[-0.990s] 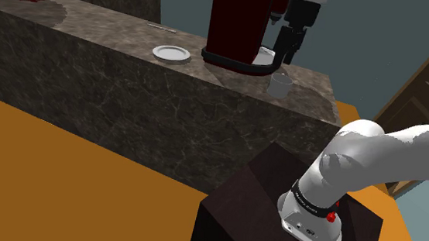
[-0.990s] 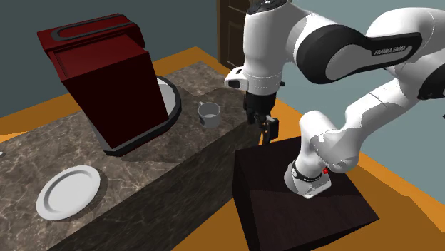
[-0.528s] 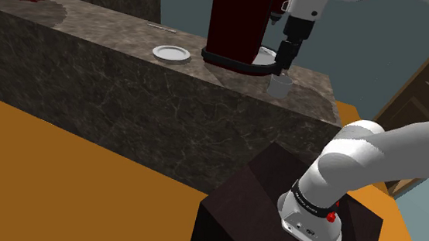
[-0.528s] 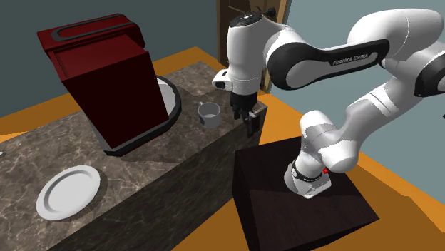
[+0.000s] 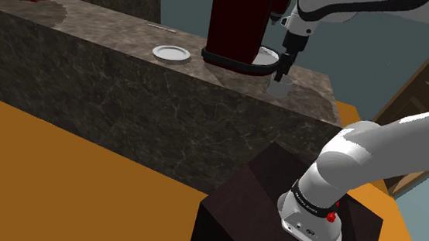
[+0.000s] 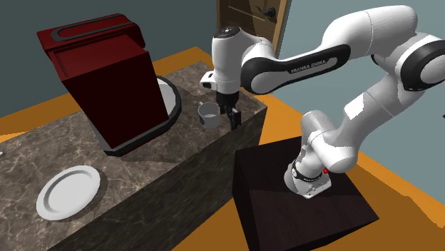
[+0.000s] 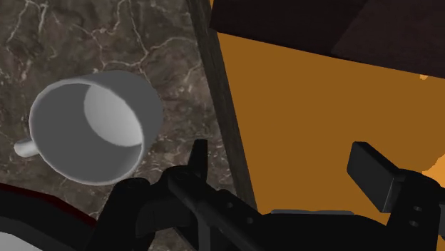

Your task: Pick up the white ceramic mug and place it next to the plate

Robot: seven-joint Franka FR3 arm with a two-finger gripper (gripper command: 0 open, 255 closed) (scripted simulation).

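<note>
The grey-white mug [image 6: 209, 114] stands upright on the marble counter [image 6: 142, 182], close to the counter's end and in front of the red coffee machine [image 6: 107, 82]. My black gripper [image 6: 234, 119] hangs open just beside the mug, toward the counter's edge, touching nothing. In the wrist view one finger [image 7: 198, 157] is over the counter near the mug [image 7: 93, 128], and the other finger [image 7: 374, 171] is over the orange floor. The white plate [image 6: 68, 191] lies further along the counter, past the machine. From the shoulder view my gripper [image 5: 283, 72] partly covers the mug [image 5: 279, 88]; the plate [image 5: 171, 53] sits to the machine's left.
The coffee machine [image 5: 239, 24] with its drip tray stands right behind the mug. The counter's edge [image 7: 214, 107] runs under my gripper. My dark stand [image 6: 299, 200] sits below on the orange floor. A wooden door [image 6: 253, 18] is behind the arm.
My gripper has swung from over the floor beside the counter toward the mug, coming lower and reaching the counter's edge. It stayed open. The mug and plate have not moved.
</note>
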